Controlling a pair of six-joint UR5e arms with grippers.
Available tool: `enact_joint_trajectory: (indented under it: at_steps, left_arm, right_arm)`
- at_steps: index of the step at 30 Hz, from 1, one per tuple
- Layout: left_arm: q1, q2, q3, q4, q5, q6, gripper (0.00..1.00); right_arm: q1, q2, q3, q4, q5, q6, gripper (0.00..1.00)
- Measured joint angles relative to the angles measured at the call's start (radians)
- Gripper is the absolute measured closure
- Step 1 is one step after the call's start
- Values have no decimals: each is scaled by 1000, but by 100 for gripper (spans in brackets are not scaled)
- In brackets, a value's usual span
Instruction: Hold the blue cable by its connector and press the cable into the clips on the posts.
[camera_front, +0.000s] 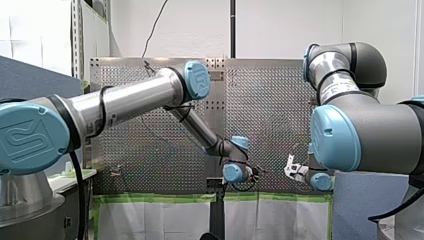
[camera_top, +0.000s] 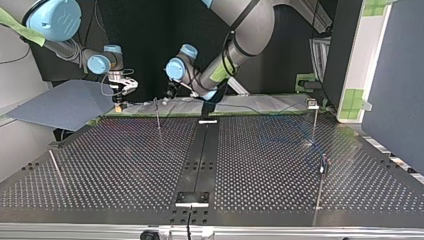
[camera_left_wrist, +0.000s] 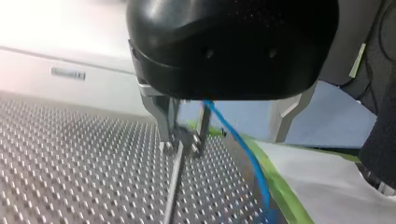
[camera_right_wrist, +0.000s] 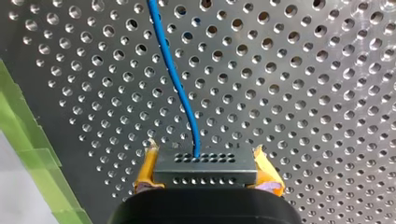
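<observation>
Blue on silver-grey, edged in green.

The thin blue cable (camera_right_wrist: 175, 79) crosses the silver-grey perforated metal table (camera_right_wrist: 303, 93), which is patterned with an even grid of round dark holes and bordered by bright green tape (camera_right_wrist: 28, 140). The dull grey metal connector (camera_right_wrist: 205, 175) bears two rows of small dark holes, between the yellow-orange pads (camera_right_wrist: 145, 170) of my right gripper (camera_right_wrist: 205, 161). My left gripper (camera_left_wrist: 224, 142) is glossy black with bare silver fingers (camera_left_wrist: 163, 116). My silver-tubed left arm (camera_front: 125, 100) and dark grey right arm (camera_front: 370, 130) carry light blue joint caps (camera_front: 30, 137).
</observation>
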Motion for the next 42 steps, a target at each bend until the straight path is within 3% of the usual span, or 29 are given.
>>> enact_joint_trajectory:
  at_steps: [5, 12, 20, 33, 42]
  left_arm:
    - [-15, 42, -44, -2, -1, 14, 0]
    - [-39, 55, -104, 3, -2, 2, 0]
    - [-57, 55, -155, 39, -13, -33, 0]
    - [-86, 53, -118, 134, -104, -96, 0]
    - [-86, 20, -72, 142, -114, -128, 0]
  right_arm:
    - [3, 1, 0, 4, 0, 0, 100]
    - [4, 1, 0, 6, 0, 1, 100]
    - [-5, 2, 0, 12, 3, 19, 100]
    - [-6, 3, 0, 23, 5, 21, 100]
    - [-5, 4, 0, 23, 5, 21, 100]
